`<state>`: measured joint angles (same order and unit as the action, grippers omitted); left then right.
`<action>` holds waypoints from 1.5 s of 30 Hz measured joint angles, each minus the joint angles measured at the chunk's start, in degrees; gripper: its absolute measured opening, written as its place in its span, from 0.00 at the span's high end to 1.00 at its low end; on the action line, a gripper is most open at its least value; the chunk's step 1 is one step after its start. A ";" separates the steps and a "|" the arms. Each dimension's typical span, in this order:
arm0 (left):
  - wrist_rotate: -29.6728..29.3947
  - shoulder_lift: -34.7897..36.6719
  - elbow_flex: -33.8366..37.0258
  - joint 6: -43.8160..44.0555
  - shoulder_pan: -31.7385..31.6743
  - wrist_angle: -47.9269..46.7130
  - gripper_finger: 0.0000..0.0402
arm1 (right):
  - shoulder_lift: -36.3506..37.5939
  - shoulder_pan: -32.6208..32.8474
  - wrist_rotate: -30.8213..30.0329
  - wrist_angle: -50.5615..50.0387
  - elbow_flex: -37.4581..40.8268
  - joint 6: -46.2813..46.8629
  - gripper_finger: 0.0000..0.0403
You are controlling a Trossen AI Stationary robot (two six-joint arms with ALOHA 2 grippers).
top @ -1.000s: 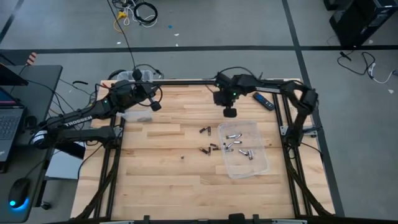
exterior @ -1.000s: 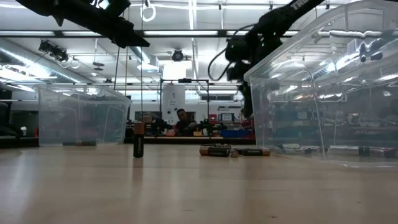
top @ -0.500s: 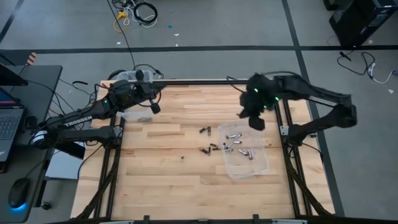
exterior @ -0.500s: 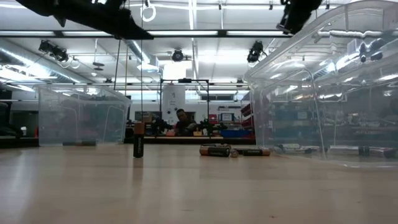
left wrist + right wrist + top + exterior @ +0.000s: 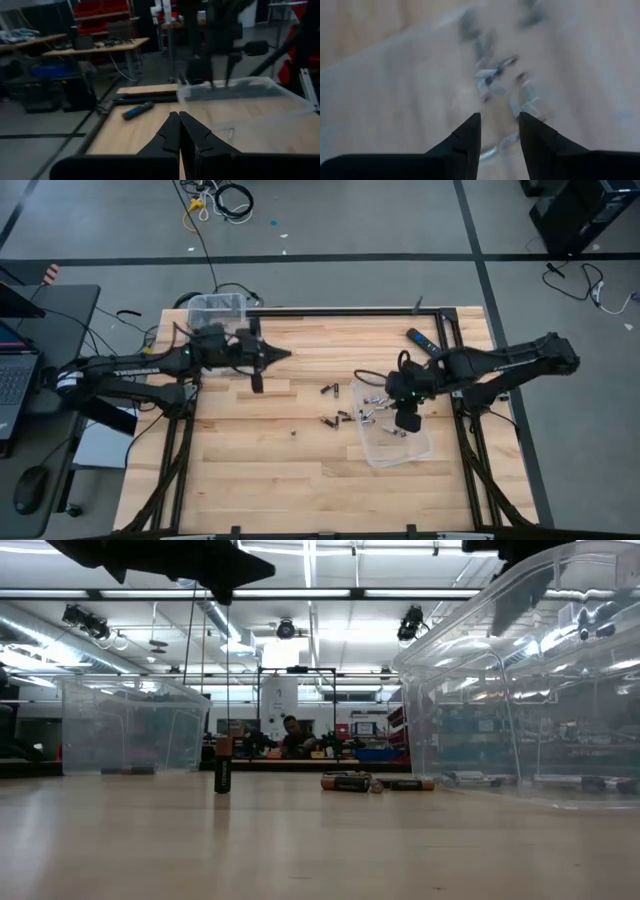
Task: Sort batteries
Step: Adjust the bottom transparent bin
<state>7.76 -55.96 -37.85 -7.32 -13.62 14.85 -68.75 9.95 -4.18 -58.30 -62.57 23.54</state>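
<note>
Right jaws: the right gripper (image 5: 499,131) shows its two fingers parted with a clear gap and nothing between them.
Left jaws: the left gripper (image 5: 179,131) has its fingers pressed together, tips touching, holding nothing visible.
Batteries in bin: several batteries (image 5: 378,411) lie in the clear bin (image 5: 420,448) at the right half of the table; the right wrist view shows a loose cluster of them under the parted fingers.
Batteries outside bin: a few cells (image 5: 331,390) lie on the bare wood just beside the bin's left wall, with one small cell (image 5: 293,432) farther toward the middle; in the low view one dark cell (image 5: 223,772) stands upright and two lie flat near it.
Right arm position: over the clear bin, gripper above the cluster inside it.
Left arm position: over the left half of the table, near a second clear container (image 5: 217,304) at the far left corner, well apart from the batteries.
Other item: a black-and-blue remote-like bar (image 5: 422,342) lies near the far right edge, not part of the sort.
Step in hand (judgement): the right gripper appears to be working over the bin, either releasing into it or lining up on a cell; which one cannot be told.
Next move (judgement): a careful descent onto a single cell, jaws straddling it without disturbing its neighbours.
</note>
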 joint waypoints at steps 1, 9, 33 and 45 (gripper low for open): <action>-1.43 -1.70 0.00 0.60 1.87 1.26 1.00 | 0.25 1.89 -3.84 1.11 0.01 0.35 0.70; -7.30 -15.96 0.00 1.85 13.90 14.84 1.00 | 0.60 17.88 -33.96 16.48 0.32 0.74 0.71; -14.32 -28.45 -0.98 7.51 19.64 22.33 1.00 | 0.40 27.33 -52.93 80.98 26.67 -29.64 0.73; -15.86 -37.71 -5.29 5.97 16.31 23.59 1.00 | 0.40 31.63 -52.69 88.74 26.72 -41.14 0.73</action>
<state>-8.10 -93.67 -43.13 -1.35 2.69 38.43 -68.36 41.58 -56.88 30.44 -35.86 -17.59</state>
